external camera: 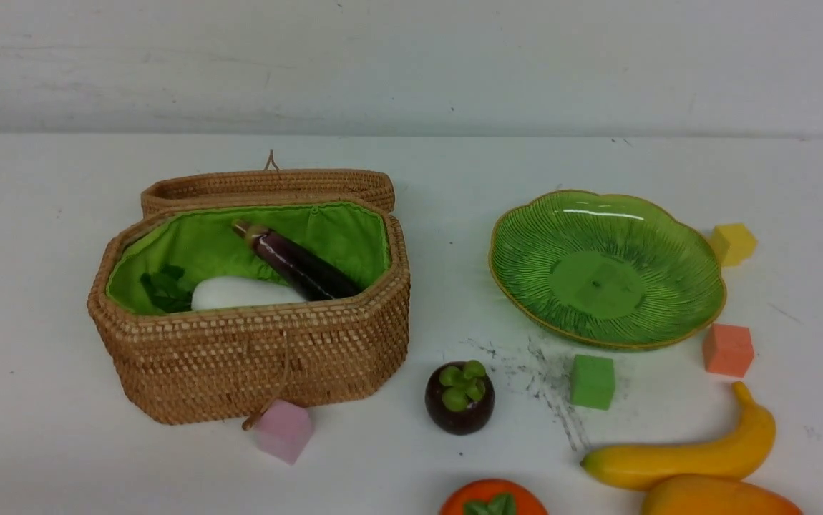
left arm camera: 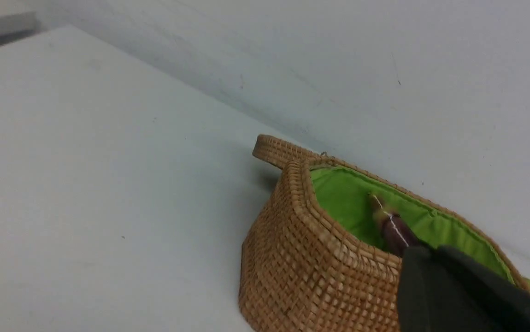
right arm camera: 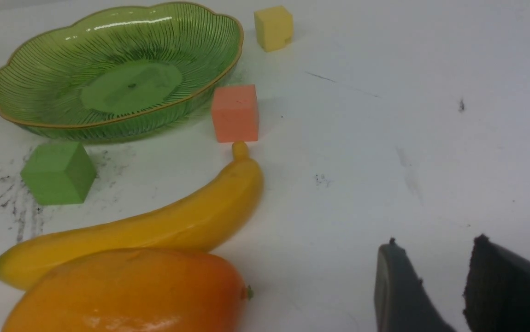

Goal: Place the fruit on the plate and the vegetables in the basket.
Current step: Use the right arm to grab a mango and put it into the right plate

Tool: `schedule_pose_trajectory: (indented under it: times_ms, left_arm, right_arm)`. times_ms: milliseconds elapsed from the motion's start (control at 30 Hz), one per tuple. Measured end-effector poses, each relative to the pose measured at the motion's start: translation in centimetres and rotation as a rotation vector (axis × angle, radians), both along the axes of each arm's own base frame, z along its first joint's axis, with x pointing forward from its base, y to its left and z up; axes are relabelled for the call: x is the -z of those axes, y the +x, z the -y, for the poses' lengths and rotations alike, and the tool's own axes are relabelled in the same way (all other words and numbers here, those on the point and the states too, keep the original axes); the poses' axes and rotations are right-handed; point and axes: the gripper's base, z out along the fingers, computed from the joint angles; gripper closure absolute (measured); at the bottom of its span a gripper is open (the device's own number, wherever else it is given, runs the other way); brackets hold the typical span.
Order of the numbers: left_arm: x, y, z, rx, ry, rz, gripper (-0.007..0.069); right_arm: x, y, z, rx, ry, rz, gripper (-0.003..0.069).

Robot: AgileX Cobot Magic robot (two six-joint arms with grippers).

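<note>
Bench (external camera: 39, 443): eggplant (external camera: 304, 265), radish (external camera: 247, 293) in basket (external camera: 240, 357); plate (external camera: 597, 272) bare. Left tool (left arm camera: 424, 252) closed. I judge my right tool (right arm camera: 435, 244), part-open near banana (external camera: 690, 458), staged for fruit.

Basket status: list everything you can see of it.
The basket is tan woven rattan, an elongated octagon, upright on the white table, left of the plate. Its hinged lid is thrown back behind it, so the bright green cloth lining shows. A cord loop hangs down the front wall toward a pink cube at its base. Inside lie a purple eggplant, slanted, and a white radish with dark leaves.
</note>
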Motion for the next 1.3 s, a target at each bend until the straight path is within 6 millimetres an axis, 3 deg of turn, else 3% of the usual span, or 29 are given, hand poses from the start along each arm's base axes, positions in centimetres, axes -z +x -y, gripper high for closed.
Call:
schedule_pose_trajectory:
  times_ms: [300,500,1300]
  left_arm:
    - [4.5,0.4,0.2,0.034,0.141,-0.134,0.0627]
    - [6.3,-0.1,0.1,0.038,0.204,-0.282,0.0622]
    - [6.6,-0.2,0.1,0.041,0.216,-0.317,0.0611]
  right_arm:
    - [0.0,0.0,0.0,0.000,0.000,0.000,0.0416]
    - [0.0,0.0,0.0,0.000,0.000,0.000,0.0416]
    - [0.0,0.0,0.0,0.000,0.000,0.000,0.0416]
